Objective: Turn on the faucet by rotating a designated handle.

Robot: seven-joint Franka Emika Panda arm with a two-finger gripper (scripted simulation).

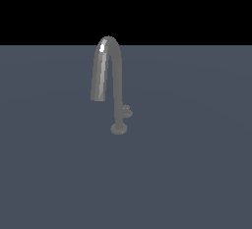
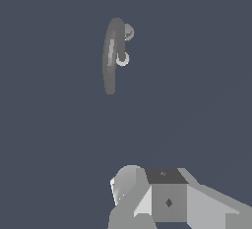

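The faucet (image 1: pixel 106 71) is a tall grey gooseneck tap on a flat dark surface; its spout arches down toward the exterior view's left, above a small round base disc (image 1: pixel 118 128). The handle (image 1: pixel 127 111) is a stubby grey knob low on the stem, on the exterior view's right. The wrist view looks down on the faucet (image 2: pixel 110 56) from above, with the handle (image 2: pixel 128 31) beside the arch. Grey and black parts of my gripper (image 2: pixel 147 186) show at that view's edge, well apart from the faucet. I cannot tell how the jaws stand. The arm does not show in the exterior view.
A flat dark blue-grey surface (image 1: pixel 197 174) stretches all around the faucet, with black background behind it.
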